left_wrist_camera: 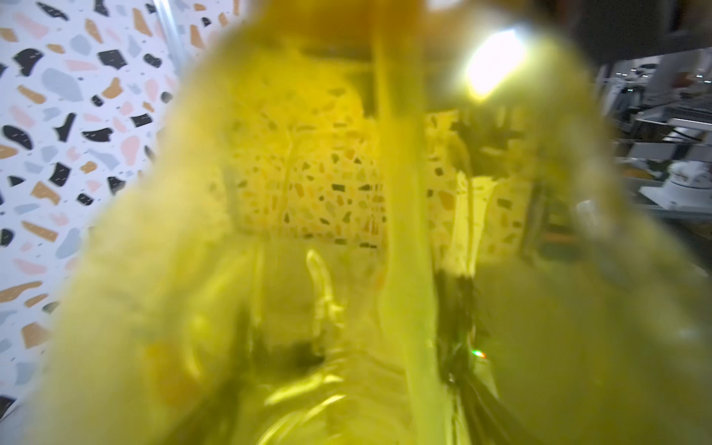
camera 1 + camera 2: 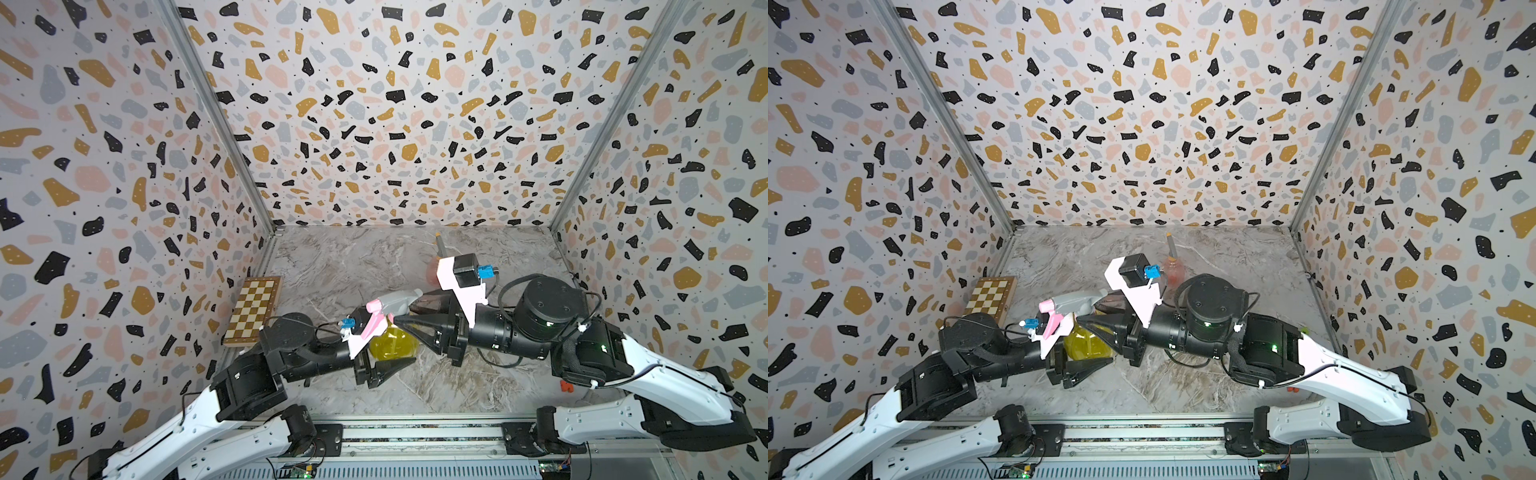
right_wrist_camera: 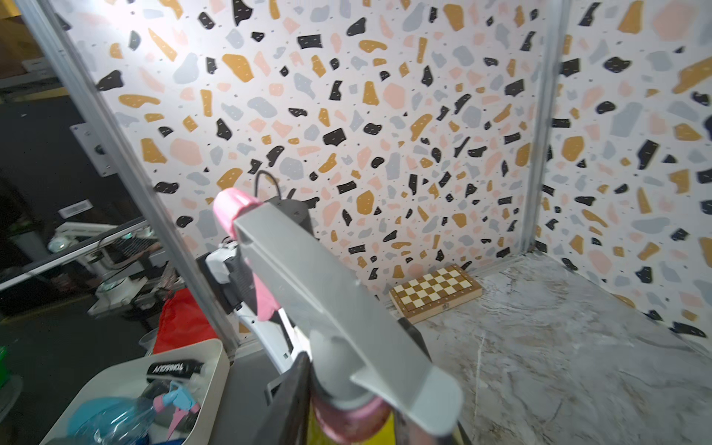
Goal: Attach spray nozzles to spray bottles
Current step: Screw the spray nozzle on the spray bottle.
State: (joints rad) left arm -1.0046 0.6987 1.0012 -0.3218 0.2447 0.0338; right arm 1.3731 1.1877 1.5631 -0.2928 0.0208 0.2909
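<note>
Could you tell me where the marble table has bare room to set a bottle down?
The table is bare along the back wall between the chessboard and the pink bottle, and again from that bottle to the right wall. The front strip is also free. The yellow bottle and grey nozzle are held in the air above the middle.
</note>
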